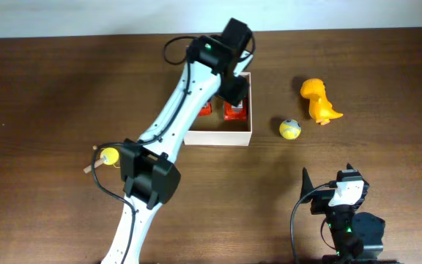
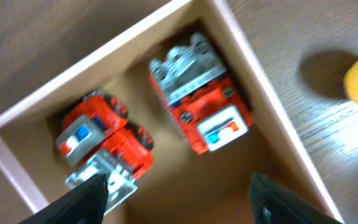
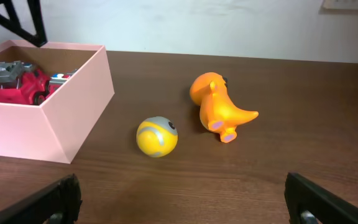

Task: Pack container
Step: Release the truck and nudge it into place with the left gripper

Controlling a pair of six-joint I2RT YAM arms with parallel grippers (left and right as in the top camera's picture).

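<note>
The container [image 1: 218, 137] is a shallow pink-walled box at the table's middle back. Two red toy trucks [image 1: 206, 110] [image 1: 234, 111] lie inside it. My left gripper [image 1: 234, 94] hovers over the box, open. In the left wrist view the trucks [image 2: 104, 140] [image 2: 201, 102] rest on the tan floor inside the container [image 2: 135, 37], and nothing sits in the left gripper [image 2: 179, 202]. A yellow ball [image 1: 290, 129] and an orange dinosaur [image 1: 319, 101] lie right of the box. My right gripper [image 1: 328, 180] is open near the front right, well short of the ball [image 3: 157, 137].
A small yellow toy on a stick [image 1: 109, 156] lies at the left, beside the left arm's elbow joint. In the right wrist view the dinosaur [image 3: 219, 109] lies behind the ball, and the container [image 3: 42, 130] stands at the left. Bare wood surrounds the right gripper [image 3: 188, 205].
</note>
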